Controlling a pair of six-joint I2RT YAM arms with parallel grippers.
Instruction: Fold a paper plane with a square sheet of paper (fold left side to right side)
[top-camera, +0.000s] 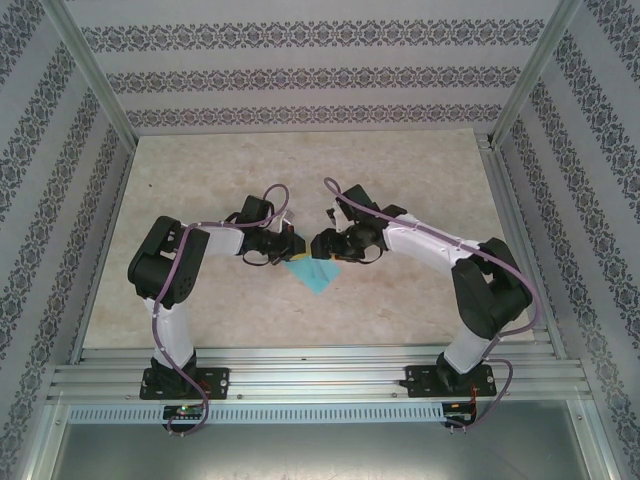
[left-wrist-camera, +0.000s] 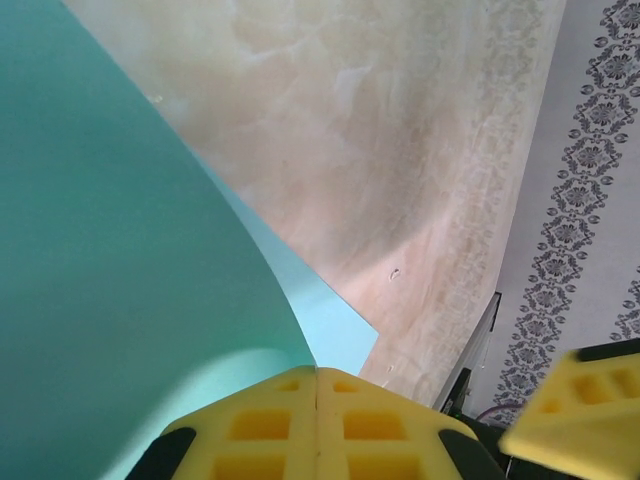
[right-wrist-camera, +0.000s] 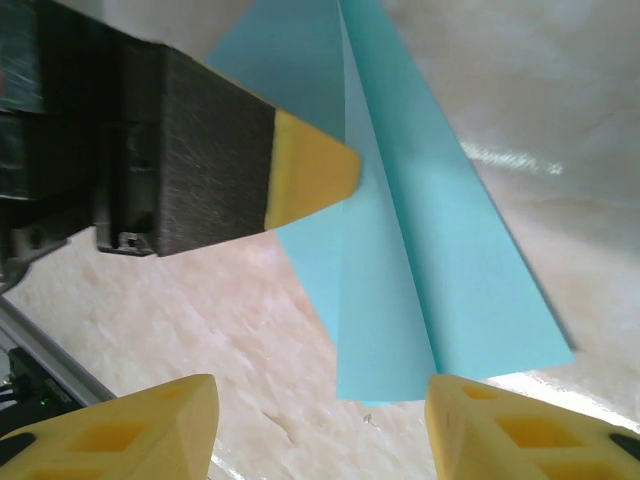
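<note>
The left hand is pinching the turquoise sheet by its edge, holding it curled above the table's middle; just right of it, the right hand is hovering wide open, straddling one end of the sheet's long crease.

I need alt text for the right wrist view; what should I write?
Folded turquoise paper lies on a marbled table, ahead of the open right claw. The yellow tip of the left claw meets the paper's edge.

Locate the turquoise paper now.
Centre of the top view, between both grippers: the turquoise paper is pinched by the shut left gripper, open right gripper facing it.
</note>
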